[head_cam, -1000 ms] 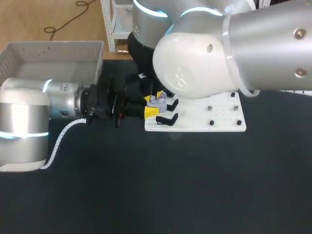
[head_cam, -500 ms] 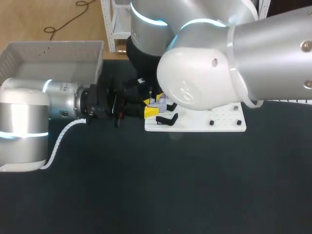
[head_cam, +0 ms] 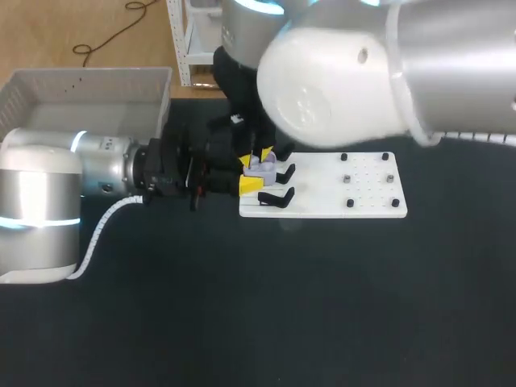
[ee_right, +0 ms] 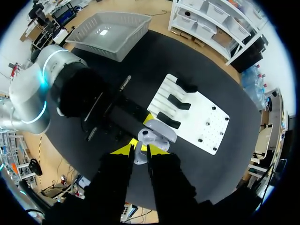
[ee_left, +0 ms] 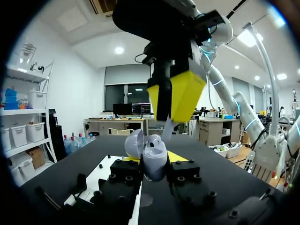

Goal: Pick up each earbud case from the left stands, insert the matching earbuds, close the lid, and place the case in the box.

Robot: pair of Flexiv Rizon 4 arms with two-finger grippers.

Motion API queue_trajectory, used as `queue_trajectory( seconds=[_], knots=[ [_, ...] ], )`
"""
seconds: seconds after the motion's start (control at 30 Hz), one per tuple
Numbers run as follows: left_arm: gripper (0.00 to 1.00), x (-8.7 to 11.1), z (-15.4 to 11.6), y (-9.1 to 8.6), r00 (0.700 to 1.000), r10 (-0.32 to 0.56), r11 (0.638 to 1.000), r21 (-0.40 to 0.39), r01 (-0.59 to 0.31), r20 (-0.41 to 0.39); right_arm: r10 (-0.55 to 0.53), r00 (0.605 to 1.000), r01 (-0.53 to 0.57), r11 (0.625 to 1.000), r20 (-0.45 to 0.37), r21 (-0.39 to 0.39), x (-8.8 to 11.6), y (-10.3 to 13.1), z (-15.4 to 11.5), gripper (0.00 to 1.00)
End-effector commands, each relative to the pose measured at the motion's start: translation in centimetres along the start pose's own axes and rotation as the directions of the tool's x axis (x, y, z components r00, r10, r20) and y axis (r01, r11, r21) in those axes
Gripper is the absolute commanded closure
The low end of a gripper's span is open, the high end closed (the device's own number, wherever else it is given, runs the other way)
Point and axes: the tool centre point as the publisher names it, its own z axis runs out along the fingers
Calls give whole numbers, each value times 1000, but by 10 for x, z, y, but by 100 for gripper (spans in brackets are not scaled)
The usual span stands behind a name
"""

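Observation:
A lavender earbud case (head_cam: 261, 168) with its lid up sits between the yellow tips of my left gripper (head_cam: 248, 173), which is shut on it at the near left corner of the white stand board (head_cam: 355, 201). In the left wrist view the open case (ee_left: 151, 159) fills the gap between the fingers of the left gripper (ee_left: 153, 161). My right gripper (ee_left: 171, 117) hangs straight above the case, shut on a small pale earbud (ee_left: 167, 131). Seen from the right wrist, that earbud (ee_right: 139, 157) is pinched in the right gripper (ee_right: 140, 152), next to the case (ee_right: 158, 135).
Black stands (head_cam: 278, 196) occupy the left part of the white board, and small black pegs (head_cam: 350, 202) dot its right part. A grey box (head_cam: 81, 89) stands at the far left of the table, behind my left arm. Dark tabletop lies in front.
My right arm's bulk has shifted up and back, uncovering more of the white board. Its gripper dipped toward the case, then came back above it. The left arm and case stay put.

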Motion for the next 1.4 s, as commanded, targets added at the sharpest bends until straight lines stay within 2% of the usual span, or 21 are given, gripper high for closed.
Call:
queue_trajectory(
  seconds=[0.03, 0.2, 0.43, 1.4],
  knots=[
    [100, 0, 0, -1, 1000, 1, 1000, -4, -1, -1, -8, 997, 5, 999, -81, -42, -7, -5, -16, 100],
    [100, 0, 0, -1, 1000, 1, 1000, -4, -1, -1, -37, 990, 29, 998, -134, -61, -11, -7, -12, 100],
    [100, 0, 0, -1, 1000, 1, 1000, -4, -1, -1, -84, 983, 75, 995, -162, -59, -14, -5, -2, 100],
    [100, 0, 0, -1, 1000, 1, 1000, -4, -1, -1, -99, 982, 93, 995, -161, -44, -3, -2, 9, 100]
  ],
)
